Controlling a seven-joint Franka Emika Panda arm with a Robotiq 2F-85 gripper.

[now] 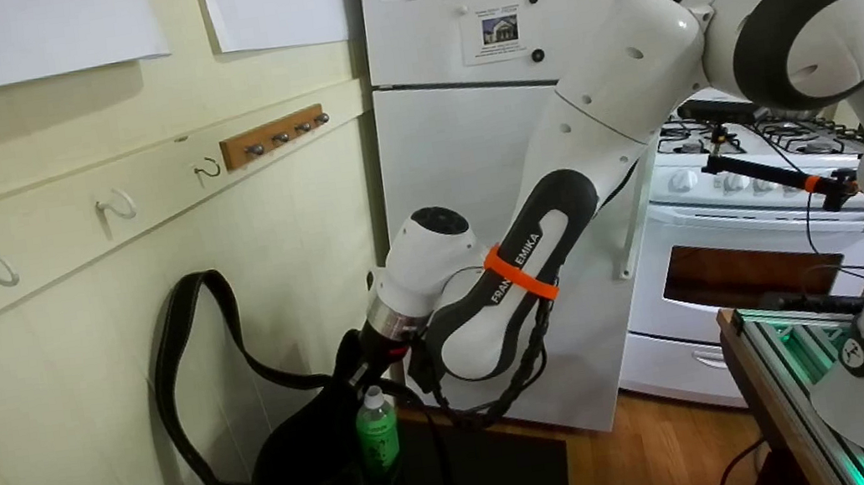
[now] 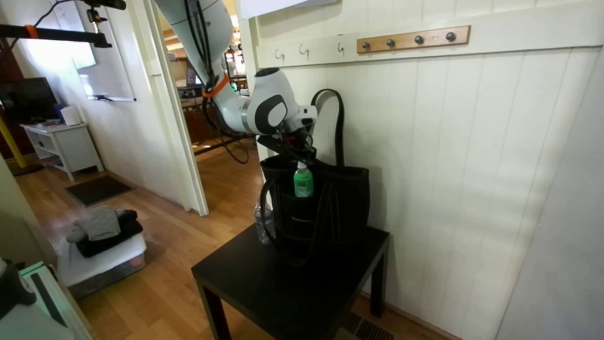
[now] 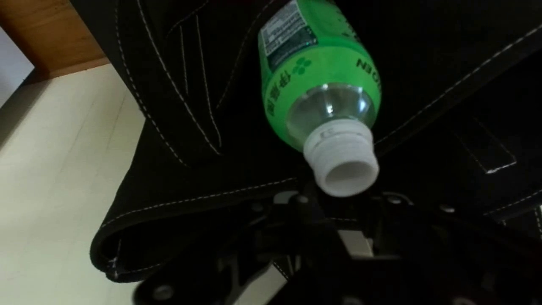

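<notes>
1. The gripper (image 1: 356,378) is at the top edge of the black bag (image 2: 351,198), its jaws only partly closed; dark parts against dark fabric make it impossible to tell whether any cloth is pinched between them.
2. Just beside it is the white cap (image 3: 338,137) of the green-labelled bottle (image 2: 303,184). The bottle stands upright in an outer pocket (image 2: 302,210) of the bag, its lower part hidden; the pocket probably props it up, since the gripper is not around it.
3. The bag stands on the black table (image 2: 283,288), near the wall (image 2: 448,165), which likely gives it some backing.
4. A long strap (image 2: 340,125) arches above the bag by the wall and could snag the gripper. A transparent bottle (image 2: 262,221) stands beside the bag, partly hidden.
5. Higher up, a wooden peg rail (image 2: 403,43) is fixed to the wall; the refrigerator (image 1: 461,145) and the stove (image 1: 675,229) stand well apart from the bag.
</notes>
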